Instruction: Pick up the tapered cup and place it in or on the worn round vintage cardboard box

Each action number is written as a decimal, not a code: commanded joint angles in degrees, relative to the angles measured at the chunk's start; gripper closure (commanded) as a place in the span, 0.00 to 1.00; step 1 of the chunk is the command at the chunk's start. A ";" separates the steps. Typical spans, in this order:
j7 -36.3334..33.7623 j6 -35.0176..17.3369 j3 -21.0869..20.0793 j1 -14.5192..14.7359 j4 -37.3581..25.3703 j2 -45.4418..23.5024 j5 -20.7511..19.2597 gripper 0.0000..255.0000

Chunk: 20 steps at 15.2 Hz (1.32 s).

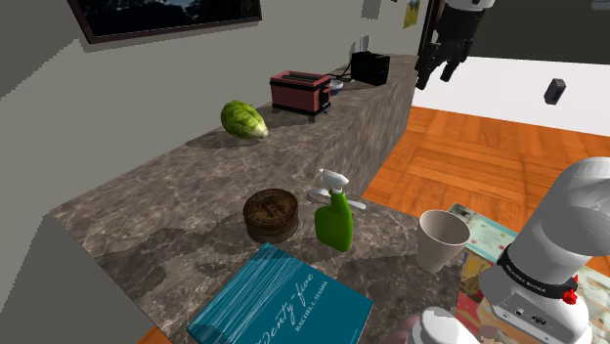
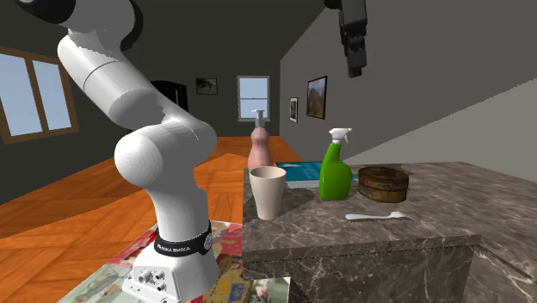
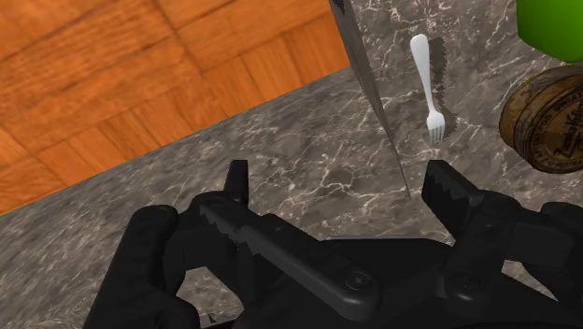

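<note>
The gripper (image 1: 438,70) hangs high above the counter (image 1: 176,195), well clear of everything on it. In the second exterior view it shows over the spray bottle (image 2: 336,170). In the wrist view its two black fingers (image 3: 237,187) stand spread. Between them lie only the counter's marbled top and its edge, with the wooden floor (image 3: 112,84) beyond.

The cup (image 1: 443,239) stands upright, mouth up, at the counter's edge nearest the robot's base (image 1: 538,283). It is pale cream and narrows toward its foot. Nothing touches it.

The round box (image 1: 271,215) is brown and low, with its lid on. It sits further in from that edge, toward the wall side of the counter. The green spray bottle, with its white trigger head, stands between cup and box, just beside the box and apart from the cup. A white fork (image 2: 376,216) lies flat near the bottle, close to the counter's edge over the floor.

A blue book (image 1: 282,305) lies flat at the counter's end, near the box. A pink bottle (image 2: 260,146) stands near the cup; whether it rests on the counter I cannot tell.

Further along the counter, well apart from the cup, sit a green vegetable (image 1: 242,119), then a red toaster (image 1: 300,91), then a black appliance (image 1: 370,66) at the far end against the wall.
</note>
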<state>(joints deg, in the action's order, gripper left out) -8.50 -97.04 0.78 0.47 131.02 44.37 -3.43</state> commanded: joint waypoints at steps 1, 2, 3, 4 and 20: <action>0.00 0.00 0.00 0.00 0.00 0.00 0.00 0.00; -0.89 -0.30 -0.95 0.28 1.80 1.18 0.28 0.00; -1.78 -0.59 -1.91 0.58 3.55 2.33 0.61 0.00; -2.67 -0.85 -2.88 0.92 5.25 3.46 0.98 0.00; -18.94 -4.13 -21.72 11.47 25.88 15.48 13.08 0.00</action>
<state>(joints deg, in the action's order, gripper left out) -26.02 -101.19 -19.39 10.77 155.68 58.97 8.35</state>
